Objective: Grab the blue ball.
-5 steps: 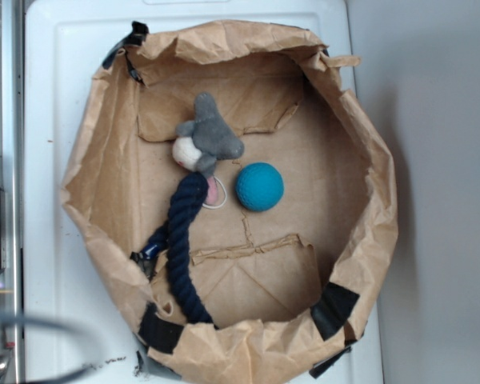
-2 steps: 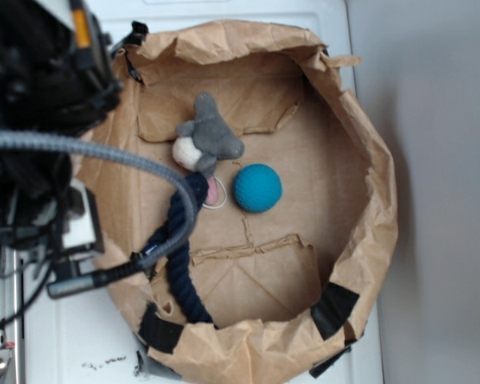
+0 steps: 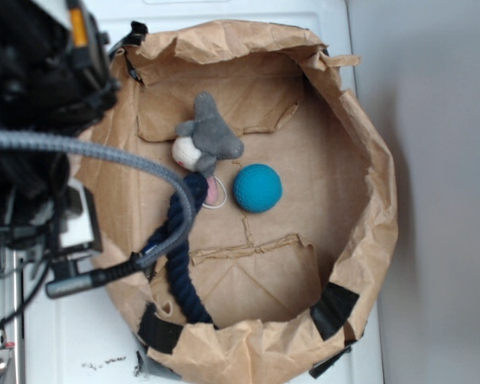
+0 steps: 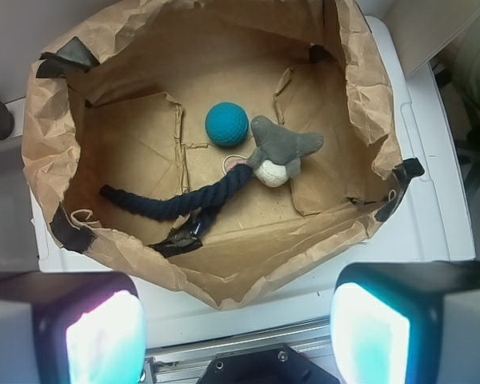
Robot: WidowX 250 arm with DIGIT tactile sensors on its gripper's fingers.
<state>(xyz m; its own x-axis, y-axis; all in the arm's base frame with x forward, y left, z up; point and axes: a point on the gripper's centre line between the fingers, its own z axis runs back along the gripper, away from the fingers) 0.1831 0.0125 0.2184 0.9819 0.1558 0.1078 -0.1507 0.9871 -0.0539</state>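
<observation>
Ball point(image 3: 258, 188), teal-blue, round, matte.

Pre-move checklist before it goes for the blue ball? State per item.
1. Blue ball in view, uncovered: ok.
2. Gripper open: ok, pads wide apart at the bottom of the wrist view.
3. Gripper holds nothing: ok.
4. Ball apart from grey plush toy: ok, slim gap.
5. Navy rope off the ball: ok.
6. Gripper above the ball: not ok, it sits outside the paper bag's rim.
</observation>
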